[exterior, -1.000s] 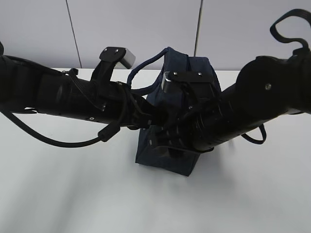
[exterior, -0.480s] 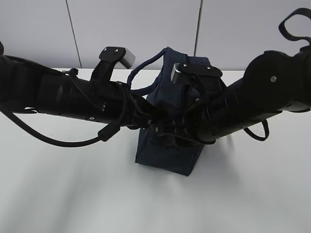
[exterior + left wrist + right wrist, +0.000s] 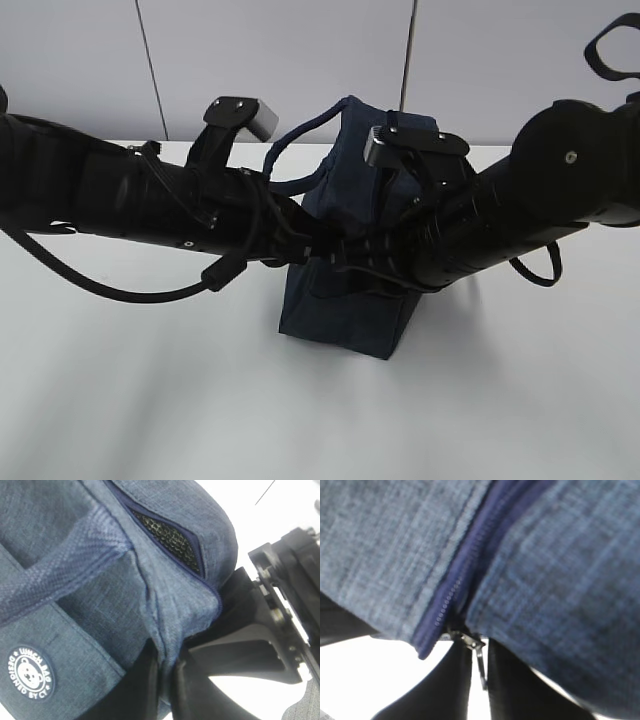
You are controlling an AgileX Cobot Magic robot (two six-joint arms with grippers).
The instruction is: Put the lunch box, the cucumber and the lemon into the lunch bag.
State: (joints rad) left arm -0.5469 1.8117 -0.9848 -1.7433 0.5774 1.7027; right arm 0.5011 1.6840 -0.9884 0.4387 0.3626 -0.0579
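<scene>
The lunch bag (image 3: 345,300) stands upright at the middle of the white counter (image 3: 150,400), long axis running from 6 toward 12 o'clock, handles up, zipper (image 3: 451,597) partly open at the near end. The left gripper (image 3: 167,690), from 9 o'clock, has its jaws pinched on a fold of bag fabric; the right gripper (image 3: 479,680), from 3 o'clock, has narrow jaws around the metal zipper pull (image 3: 472,642). Bare counter lies all around the bag.

A robot test room, like a lab.
Two black robot arms (image 3: 150,205) reach over a plain white table (image 3: 150,400), with a bare grey panel wall (image 3: 300,60) behind them.
</scene>
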